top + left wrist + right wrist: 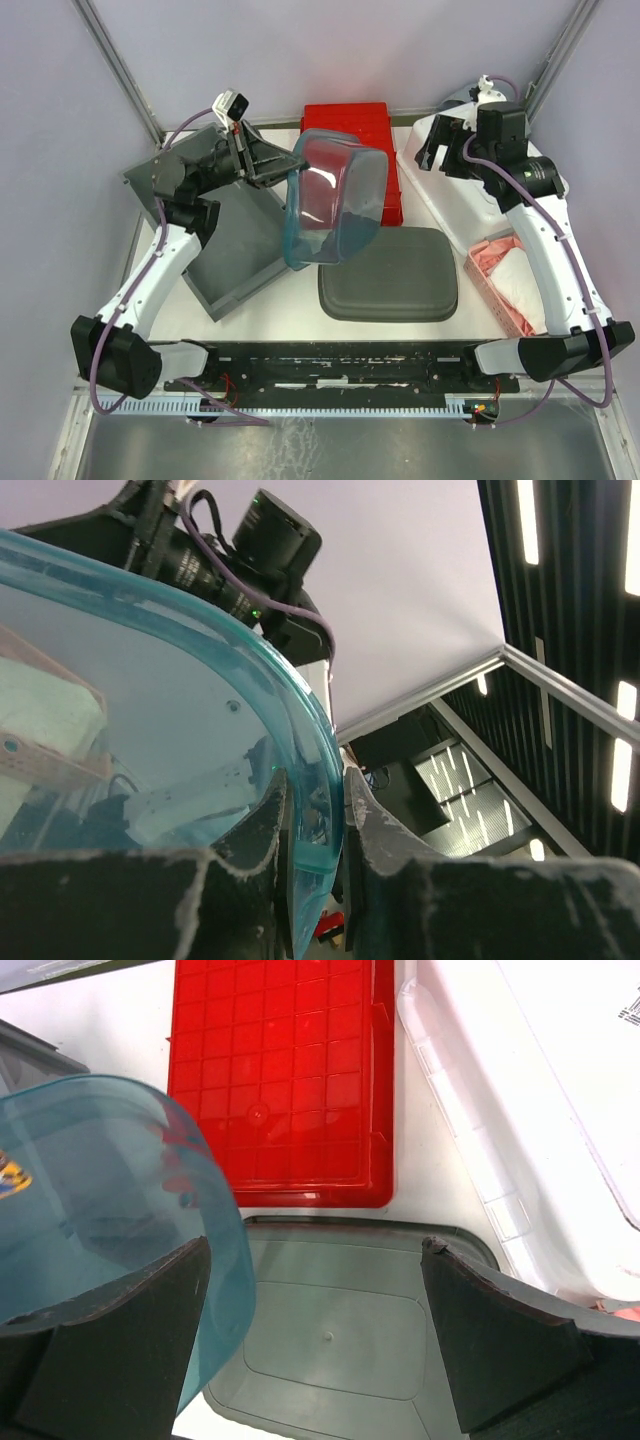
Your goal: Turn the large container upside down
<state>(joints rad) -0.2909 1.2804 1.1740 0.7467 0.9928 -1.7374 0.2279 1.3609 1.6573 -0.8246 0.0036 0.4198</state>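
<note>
Above the table's middle, the large translucent blue plastic container (335,195) hangs tilted on its side, its rim pinched by the left gripper (315,805). The right gripper (432,152), far right, stands spread wide, holding nothing.

On the white worktop (290,305): open grey bin (240,250) at left, red gridded lid (345,118) at back, dark grey lid (390,275) centre, white tray (440,190) and pink basket (480,280) at right.

1 clear blue container (340,200), 1 red tray (350,120), 1 dark grey lid (390,275), 1 grey bin (240,235), 1 white tub (450,215), 1 pink basket (484,280).
</note>
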